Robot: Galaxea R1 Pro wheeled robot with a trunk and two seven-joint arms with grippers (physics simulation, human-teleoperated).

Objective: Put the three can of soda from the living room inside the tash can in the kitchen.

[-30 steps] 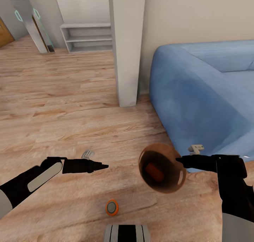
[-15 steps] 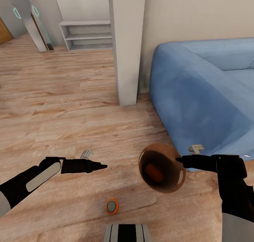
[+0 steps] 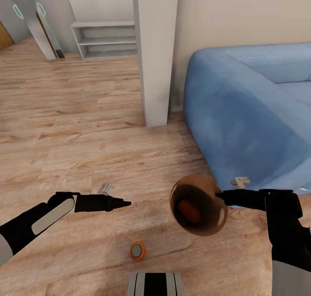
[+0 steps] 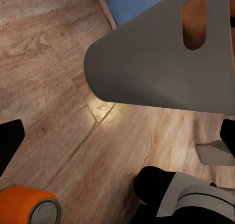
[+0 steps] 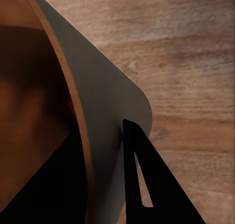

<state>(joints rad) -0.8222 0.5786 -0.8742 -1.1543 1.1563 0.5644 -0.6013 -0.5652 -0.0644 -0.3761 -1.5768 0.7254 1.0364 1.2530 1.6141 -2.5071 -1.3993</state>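
Note:
My right gripper [image 3: 218, 196] is shut on the rim of the coppery brown trash can [image 3: 203, 220] and holds it tilted above the floor. One dark finger [image 5: 142, 185] lies against its grey outer wall [image 5: 105, 111]. An orange soda can [image 3: 188, 211] lies inside the bin. A second orange can [image 3: 137, 250] stands upright on the wood floor between my arms, also seen in the left wrist view [image 4: 29, 207]. My left gripper [image 3: 126, 203] hovers open above and behind that can, pointing toward the trash can [image 4: 161, 57]. The blue can is out of view.
A light-blue sofa [image 3: 250, 110] fills the right side, right behind the trash can. A white pillar [image 3: 155, 54] stands ahead against the wall. A low white shelf [image 3: 108, 39] is at the back left. My base [image 3: 155, 284] is just below the floor can.
The whole view has drifted a little, so the camera moved. The floor can shows slightly higher in the picture. Both arms and the trash can keep their pose.

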